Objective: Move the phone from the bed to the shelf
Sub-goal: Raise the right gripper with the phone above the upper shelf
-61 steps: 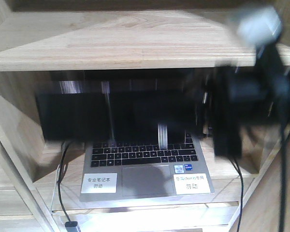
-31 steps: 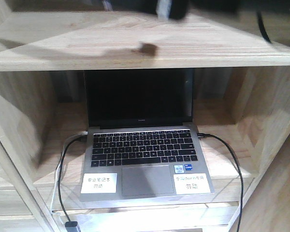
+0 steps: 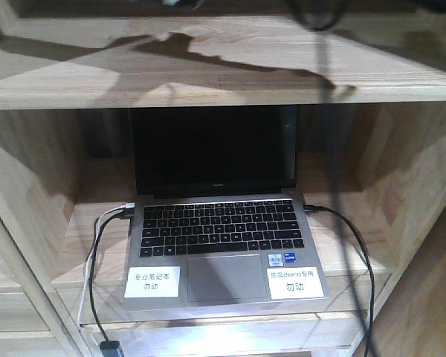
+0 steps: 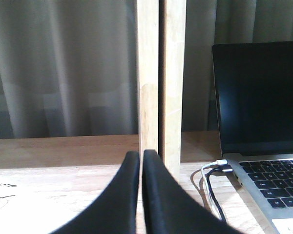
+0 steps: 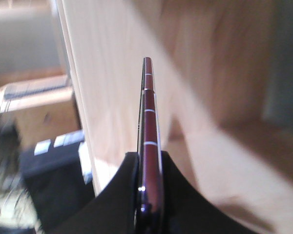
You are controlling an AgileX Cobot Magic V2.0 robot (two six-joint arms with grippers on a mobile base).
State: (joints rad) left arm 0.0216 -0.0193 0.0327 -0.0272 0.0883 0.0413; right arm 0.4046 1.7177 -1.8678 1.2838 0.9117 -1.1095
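Right end effector (image 5: 149, 168) clamps the phone (image 5: 148, 126) edge-on, held above the light-wood shelf (image 5: 219, 146). Left end effector (image 4: 140, 163), fingers pressed together and empty, faces a shelf upright beside the laptop (image 4: 259, 117).

An open grey laptop (image 3: 227, 238) with a dark screen sits in the lower compartment. Two white labels (image 3: 152, 282) lie beside its trackpad. A black cable (image 3: 354, 245) plugs into its right side, a white cable (image 3: 97, 245) into its left. Pale curtains (image 4: 63, 68) hang behind.
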